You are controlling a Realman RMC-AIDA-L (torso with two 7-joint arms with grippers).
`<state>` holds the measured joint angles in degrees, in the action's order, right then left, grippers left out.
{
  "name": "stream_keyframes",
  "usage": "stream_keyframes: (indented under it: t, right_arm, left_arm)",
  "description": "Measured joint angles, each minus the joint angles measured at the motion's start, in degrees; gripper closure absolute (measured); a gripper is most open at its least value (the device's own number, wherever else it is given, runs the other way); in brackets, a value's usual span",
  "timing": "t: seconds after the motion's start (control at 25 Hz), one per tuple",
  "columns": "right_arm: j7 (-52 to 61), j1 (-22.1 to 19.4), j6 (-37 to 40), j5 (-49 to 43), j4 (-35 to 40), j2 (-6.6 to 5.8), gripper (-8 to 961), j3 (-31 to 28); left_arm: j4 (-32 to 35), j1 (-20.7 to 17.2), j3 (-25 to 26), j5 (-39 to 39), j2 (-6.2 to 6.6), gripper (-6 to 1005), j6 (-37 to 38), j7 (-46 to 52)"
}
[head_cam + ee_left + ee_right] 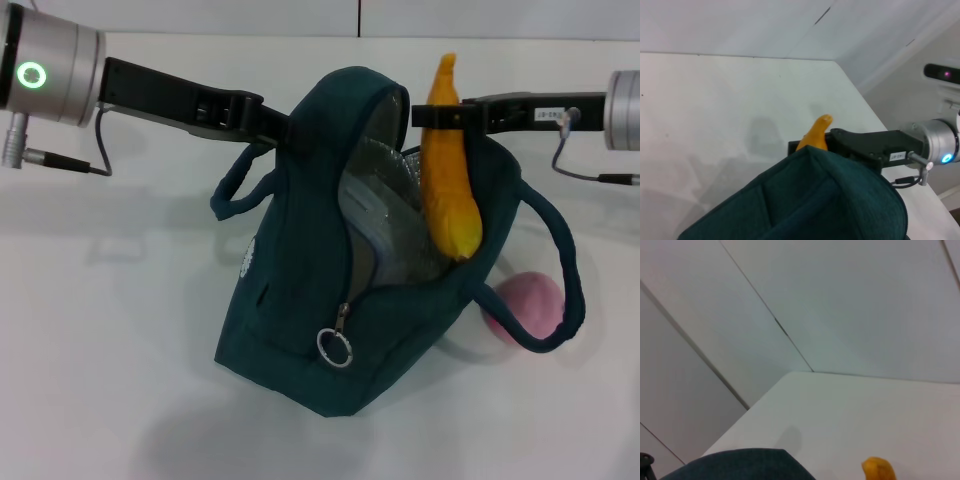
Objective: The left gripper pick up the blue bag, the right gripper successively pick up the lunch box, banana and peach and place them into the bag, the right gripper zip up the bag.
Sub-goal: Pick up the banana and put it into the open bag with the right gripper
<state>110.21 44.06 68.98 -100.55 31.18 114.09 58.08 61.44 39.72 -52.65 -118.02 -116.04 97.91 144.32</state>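
left gripper (pixel 283 128): I've got it clamped on the bag (pixel 300 340) rim
right gripper (pixel 432 114): pinching the banana (pixel 450 190), which hangs below it into the bag
peach (pixel 530 305): well below my right gripper, beside the bag

Banana (pixel 449 170) in bag (pixel 300 340), peach (pixel 530 305) right.

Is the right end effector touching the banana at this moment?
Touching. In the head view the right end effector is shut on the upper part of the banana, which hangs down into the open blue bag.
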Motion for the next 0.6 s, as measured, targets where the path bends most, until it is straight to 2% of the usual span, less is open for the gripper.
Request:
stream_keyframes:
  t: [0.28, 0.6]
  right_arm:
    - [0.26, -4.13, 0.65, 2.48, 5.98, 0.88, 448, -0.16]
    - [-12.7, -8.41, 5.97, 17.86, 7.89, 1.34, 464, 0.28]
  left_arm:
    - [0.0, 0.01, 0.0, 0.0, 0.03, 868, -0.07, 0.0]
    - [-0.07, -0.3, 0.67, -0.02, -0.17, 863, -0.16, 0.0]
